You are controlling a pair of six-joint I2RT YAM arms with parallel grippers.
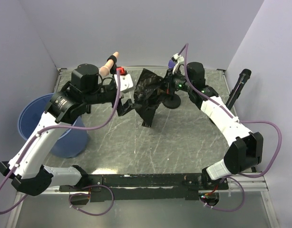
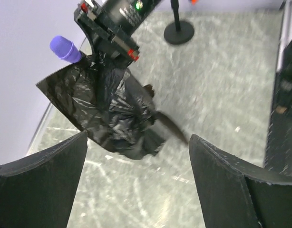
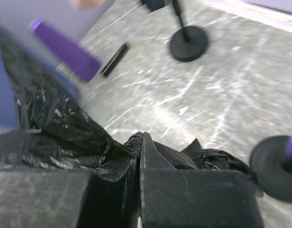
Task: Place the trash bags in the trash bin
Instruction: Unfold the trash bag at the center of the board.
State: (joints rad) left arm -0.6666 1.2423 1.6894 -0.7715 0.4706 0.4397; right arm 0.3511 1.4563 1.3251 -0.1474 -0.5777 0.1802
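The blue trash bin (image 1: 46, 126) stands at the table's left edge, partly under my left arm. One crumpled black trash bag (image 1: 148, 97) hangs at the back middle of the table. My right gripper (image 1: 167, 85) is shut on its top edge; in the right wrist view the closed jaws (image 3: 141, 142) pinch black plastic (image 3: 55, 133). My left gripper (image 1: 124, 108) is open and empty just left of the bag. In the left wrist view the bag (image 2: 108, 114) lies ahead of the spread fingers (image 2: 236, 185), not touching them.
A black round stand base (image 1: 172, 101) sits just behind the bag and also shows in the left wrist view (image 2: 179, 32). A white box with a red button (image 1: 124, 80), a peach handle (image 1: 109, 64) and a purple-tipped tool (image 2: 65, 48) lie at the back. A black rod (image 1: 237, 90) leans at the right.
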